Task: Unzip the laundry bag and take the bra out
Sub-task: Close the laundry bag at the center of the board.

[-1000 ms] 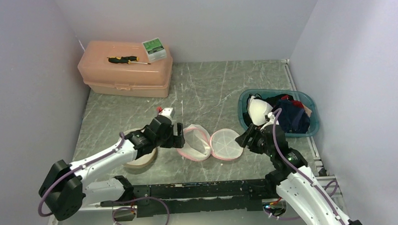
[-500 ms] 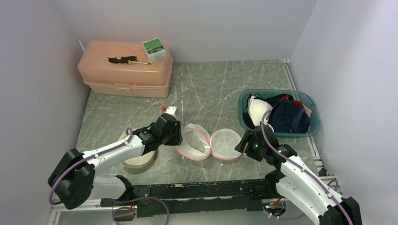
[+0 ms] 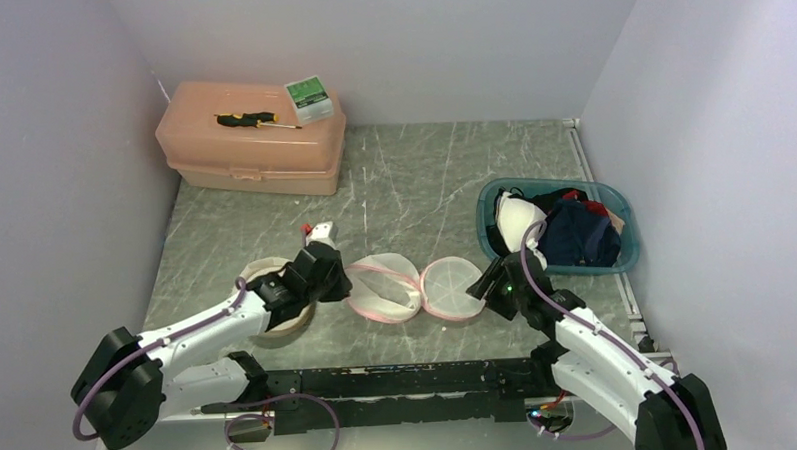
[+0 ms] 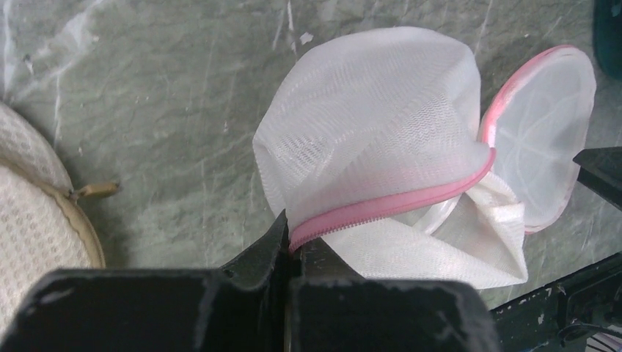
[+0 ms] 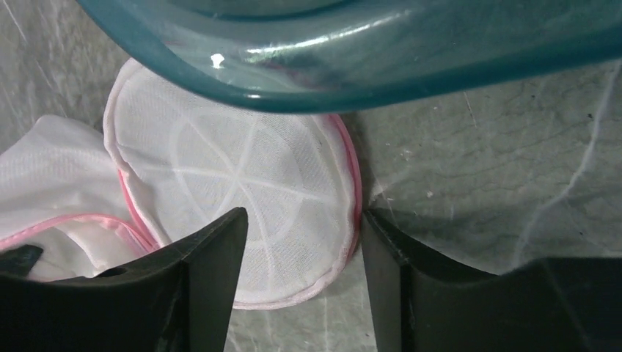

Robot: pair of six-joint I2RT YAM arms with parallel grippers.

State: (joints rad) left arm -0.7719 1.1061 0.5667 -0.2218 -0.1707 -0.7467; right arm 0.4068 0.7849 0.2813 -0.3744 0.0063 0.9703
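Observation:
The laundry bag (image 3: 382,286) is white mesh with a pink zipper and lies unzipped on the table, its round lid (image 3: 452,288) flopped to the right. My left gripper (image 3: 339,284) is shut on the pink zipper rim at the bag's left side; the left wrist view shows its jaws (image 4: 295,246) pinching the rim under the mesh (image 4: 381,125). My right gripper (image 3: 489,282) stands open at the lid's right edge, and the lid (image 5: 242,169) lies between its fingers (image 5: 301,227). A round beige laundry bag (image 3: 278,332) lies left of the bag, partly under my left arm (image 4: 29,213).
A teal basket (image 3: 616,262) of clothes stands at the right, its rim just beyond my right gripper (image 5: 367,73). A peach toolbox (image 3: 252,150) with a screwdriver and a green box on it sits at the back left. Walls enclose three sides.
My left gripper closed on the bag's zipper rim and drew it slightly left. My right gripper came down toward the lid's edge and narrowed a little.

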